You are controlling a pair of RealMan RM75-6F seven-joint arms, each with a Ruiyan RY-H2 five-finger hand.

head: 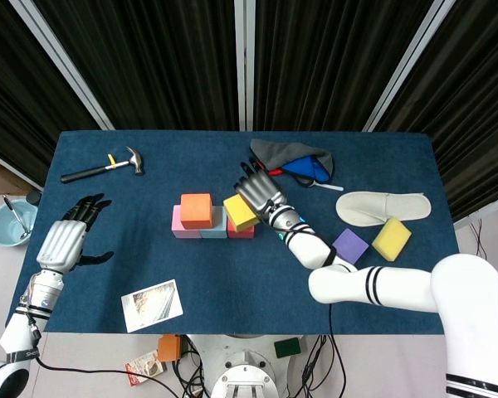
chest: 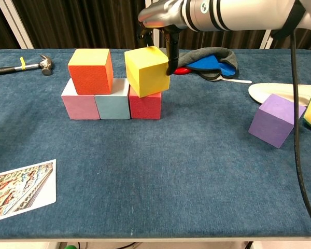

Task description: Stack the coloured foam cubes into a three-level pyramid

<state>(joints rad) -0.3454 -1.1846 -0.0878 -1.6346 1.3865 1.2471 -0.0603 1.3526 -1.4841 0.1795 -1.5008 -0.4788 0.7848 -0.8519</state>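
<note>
Three foam cubes form your bottom row on the blue table cloth (chest: pixel 171 171): pink cube (chest: pixel 80 105) left, light blue cube (chest: pixel 113 106) middle, red cube (chest: pixel 144 106) right. An orange cube (chest: pixel 90 71) sits squarely on top at the left. Your right hand (head: pixel 261 192) grasps the yellow cube (chest: pixel 146 71), which is tilted above the red cube, its lower edge touching. Your left hand (head: pixel 66 240) hovers released, fingers spread, at the table's left edge. A purple cube (chest: pixel 276 120) rests tilted at right, touching a second yellow cube (head: pixel 392 239) near the white slipper (head: pixel 382 205).
</note>
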